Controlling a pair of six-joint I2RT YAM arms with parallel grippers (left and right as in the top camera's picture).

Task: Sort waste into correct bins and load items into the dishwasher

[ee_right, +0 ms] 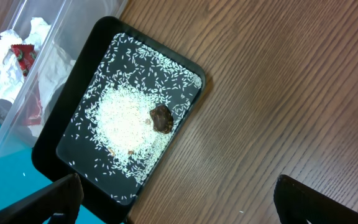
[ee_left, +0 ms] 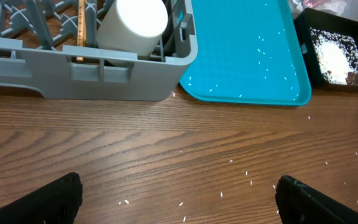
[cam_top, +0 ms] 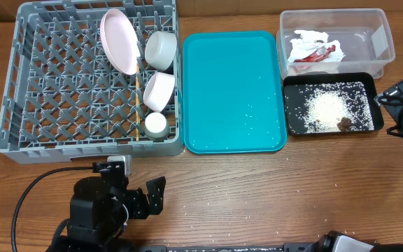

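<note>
Worktop (cam_top: 257, 196): brown wood grain, flat, bare along the near side; nothing of the room visible beyond its edges.

Grey dish rack (cam_top: 89, 152): far left, loaded along its right side.

Teal tray (cam_top: 233, 91): centre, touching the rack, long axis near to far; cleared except for stray grains.

Clear tub (cam_top: 383, 42): far right, holding the red wrapper with white tissue (cam_top: 313, 50).

Black tray (cam_top: 329, 133): just near of the tub, carrying a rice heap (cam_top: 325, 106) and one brown scrap (cam_top: 343, 124).

Left tool (ee_left: 179, 205): near left, jaws wide, holding nothing.

Right tool (ee_right: 179, 205): right edge, just beside the black tray, jaws wide, holding nothing.

Pink plate (cam_top: 119, 40): on edge in the rack, leaning.

Two white bowls (cam_top: 161, 49): on their sides, right of the plate.

White cup (cam_top: 155, 124): near right corner of the rack.

Chopsticks (cam_top: 137, 105): laid near to far beside the bowls.

Loose grains (ee_left: 247, 174): scattered on the worktop near of the teal tray, far and right of the left tool, the closer arm; more on the teal tray. Probably the only leftovers, too small for an easy pinch.
</note>
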